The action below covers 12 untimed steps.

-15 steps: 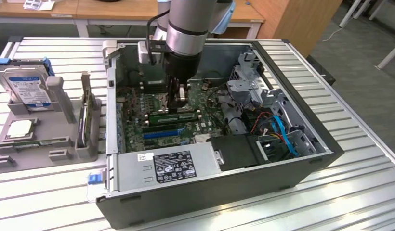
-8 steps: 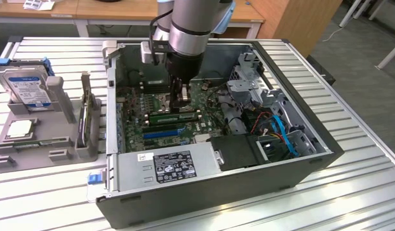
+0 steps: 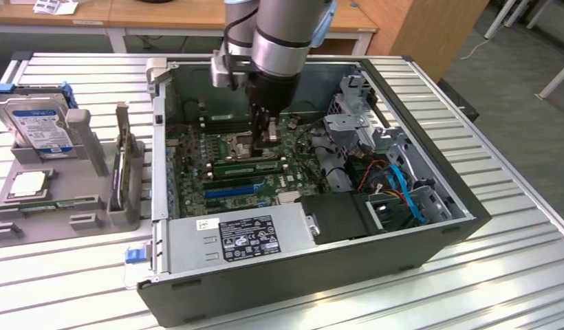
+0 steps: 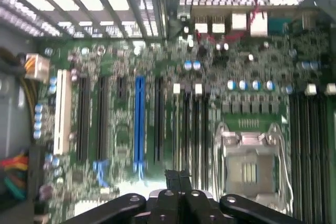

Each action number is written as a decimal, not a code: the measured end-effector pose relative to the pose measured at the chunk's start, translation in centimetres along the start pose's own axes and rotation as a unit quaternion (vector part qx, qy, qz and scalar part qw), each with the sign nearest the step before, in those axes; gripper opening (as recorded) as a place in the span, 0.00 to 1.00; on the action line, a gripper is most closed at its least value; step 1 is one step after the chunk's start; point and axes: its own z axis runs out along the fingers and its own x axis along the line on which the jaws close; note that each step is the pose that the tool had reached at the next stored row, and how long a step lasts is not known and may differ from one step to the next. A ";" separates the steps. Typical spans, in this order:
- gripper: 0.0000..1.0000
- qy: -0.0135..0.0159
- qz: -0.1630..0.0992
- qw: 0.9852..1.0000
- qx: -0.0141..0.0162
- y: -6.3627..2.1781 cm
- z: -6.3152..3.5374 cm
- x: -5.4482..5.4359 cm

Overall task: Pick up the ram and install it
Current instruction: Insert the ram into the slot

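The arm reaches down into the open computer case that lies on its side on the slatted metal table, and its gripper hangs low over the green motherboard, just above the row of memory slots. In the exterior view a green ram stick lies lengthwise in those slots directly below the fingertips, near them, though whether they touch it cannot be told. The fingers are drawn fully together; in the wrist view the gripper shows its dark fingers pressed side by side with nothing visible between them, above the board's long black slots and a blue slot. The silver CPU socket sits just beside the gripper in that view. In the exterior view, blue slot strips run below the ram toward the labelled power supply, and a tangle of red and blue cables fills the case's right side. To the exterior view's left, outside the case, a grey holder carries an upright hard drive with a blue-and-white label, a square chip lying flat, and another thin board standing on edge in a slotted post
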 end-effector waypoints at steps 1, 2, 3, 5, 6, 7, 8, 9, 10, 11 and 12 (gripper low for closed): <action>0.11 0.000 0.000 1.000 0.000 -0.43 -0.15 0.0; 0.11 0.000 0.000 1.000 0.000 -0.86 -0.30 0.0; 0.11 0.000 0.000 1.000 0.000 -1.22 -0.46 0.0; 0.11 -0.001 -0.001 1.000 0.000 -1.49 -0.76 0.0; 0.11 -0.001 -0.002 1.000 0.000 -1.53 -0.89 0.0; 0.11 -0.001 -0.002 1.000 0.001 -1.54 -1.02 0.0; 0.11 -0.001 -0.004 1.000 0.003 -1.53 -1.12 0.1; 0.11 -0.001 -0.005 1.000 0.004 -1.53 -1.27 0.1; 0.11 0.000 -0.006 1.000 0.004 -1.52 -1.48 0.1; 0.11 0.000 -0.006 1.000 0.005 -1.49 -1.84 0.1; 0.11 0.000 -0.006 1.000 0.005 -1.45 -2.29 0.1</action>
